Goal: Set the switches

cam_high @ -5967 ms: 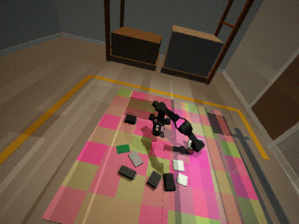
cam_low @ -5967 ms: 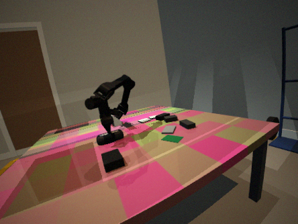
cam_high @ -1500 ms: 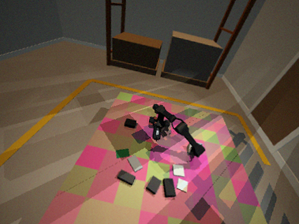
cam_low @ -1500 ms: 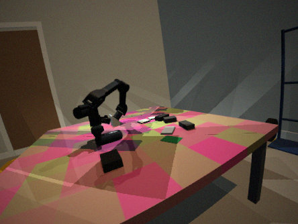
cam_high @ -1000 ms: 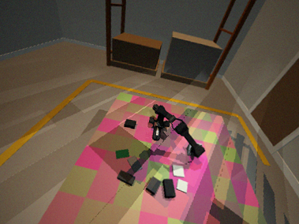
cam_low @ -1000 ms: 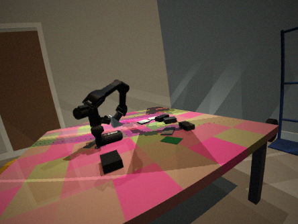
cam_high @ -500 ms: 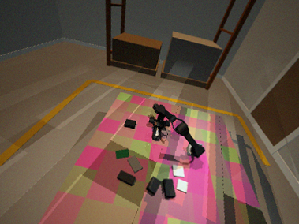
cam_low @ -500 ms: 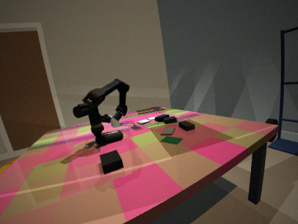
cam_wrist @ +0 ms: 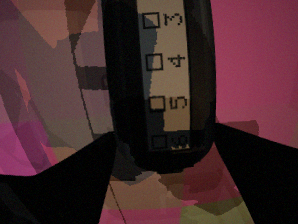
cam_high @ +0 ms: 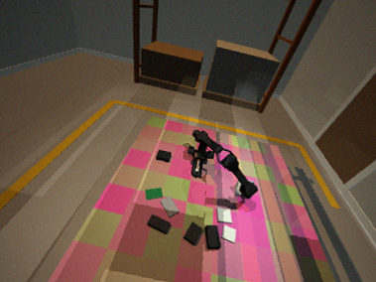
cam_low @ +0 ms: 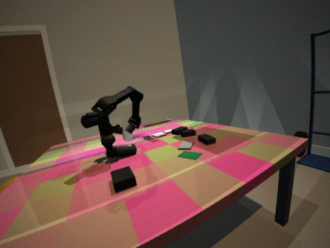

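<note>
Controller unit (cam_wrist: 162,63) is held in the gripper (cam_wrist: 160,156), lifted off the checkered bench (cam_low: 230,163) with its underside label turned to the wrist camera; the fingers are clamped on its dark edges, set fairly wide across the body. The label shows numbered squares 3 to 6; 3, 4 and 5 read as outlines; squares 1 and 2 are out of view past the top edge, square 6 sits in shadow near the fingers and is unreadable. The switch face is hidden in every view. In the top view the unit (cam_high: 238,188) shows only as a pale sliver at the arm's tip. Beyond the unit, toward the camera, lie two white plates (cam_high: 224,215), several dark modules (cam_high: 212,236), a grey piece (cam_high: 169,206) and a green card (cam_high: 154,193); a black block (cam_low: 123,179) sits alone on the far side of the arm base.
</note>
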Tool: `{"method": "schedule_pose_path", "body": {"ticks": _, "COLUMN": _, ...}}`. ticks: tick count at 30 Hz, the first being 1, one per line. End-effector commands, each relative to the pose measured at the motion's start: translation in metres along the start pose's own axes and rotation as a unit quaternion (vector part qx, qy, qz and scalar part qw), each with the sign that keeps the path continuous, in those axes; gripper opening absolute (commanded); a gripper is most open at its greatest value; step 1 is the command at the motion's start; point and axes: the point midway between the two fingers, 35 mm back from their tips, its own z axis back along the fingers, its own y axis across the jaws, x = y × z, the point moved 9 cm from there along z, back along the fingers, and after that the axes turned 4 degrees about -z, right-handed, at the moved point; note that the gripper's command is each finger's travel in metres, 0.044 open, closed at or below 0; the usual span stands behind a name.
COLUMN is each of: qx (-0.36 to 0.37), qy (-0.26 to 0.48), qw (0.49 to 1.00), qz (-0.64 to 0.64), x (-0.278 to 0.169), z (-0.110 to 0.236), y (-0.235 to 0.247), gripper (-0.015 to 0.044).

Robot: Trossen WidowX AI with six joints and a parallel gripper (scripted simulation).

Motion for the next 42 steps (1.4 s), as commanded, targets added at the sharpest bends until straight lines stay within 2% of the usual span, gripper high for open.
{"method": "schedule_pose_path", "body": {"ticks": 1, "qx": -0.001, "qy": 0.001, "qw": 1.000, "qz": 0.004, "x": 0.002, "z": 0.006, "y": 0.000, "gripper": 0.0336}}
{"method": "schedule_pose_path", "body": {"ticks": 42, "qx": -0.001, "qy": 0.001, "qw": 1.000, "qz": 0.003, "x": 0.019, "z": 0.034, "y": 0.001, "gripper": 0.0336}}
